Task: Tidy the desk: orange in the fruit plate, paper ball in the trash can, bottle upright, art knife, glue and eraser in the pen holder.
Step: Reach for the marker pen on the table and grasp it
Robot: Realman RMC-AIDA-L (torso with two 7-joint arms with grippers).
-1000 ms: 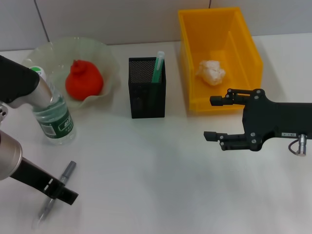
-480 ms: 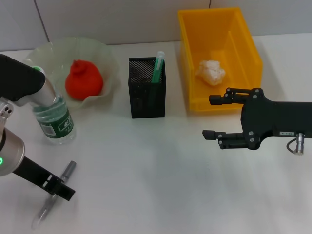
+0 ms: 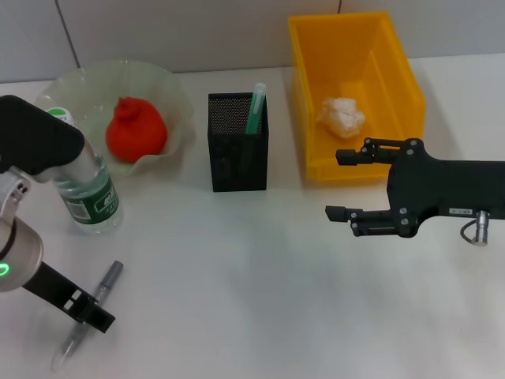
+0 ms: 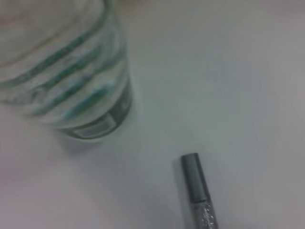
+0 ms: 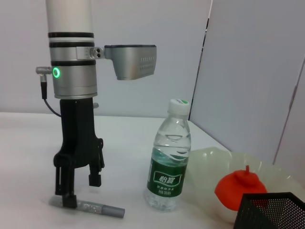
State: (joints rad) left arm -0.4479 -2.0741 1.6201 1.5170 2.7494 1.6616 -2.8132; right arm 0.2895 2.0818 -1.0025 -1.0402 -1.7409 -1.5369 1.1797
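Your left gripper [image 5: 76,183], fingers spread, straddles the art knife [image 5: 88,206] just beside the bottle [image 5: 167,157], apparently poised to grasp it.

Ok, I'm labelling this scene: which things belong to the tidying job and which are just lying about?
Job: orange, fruit plate, paper ball, trash can, bottle, pen holder, green tube, art knife under the open left tool; right tool near the trash can.
Lying about: only wall panels.
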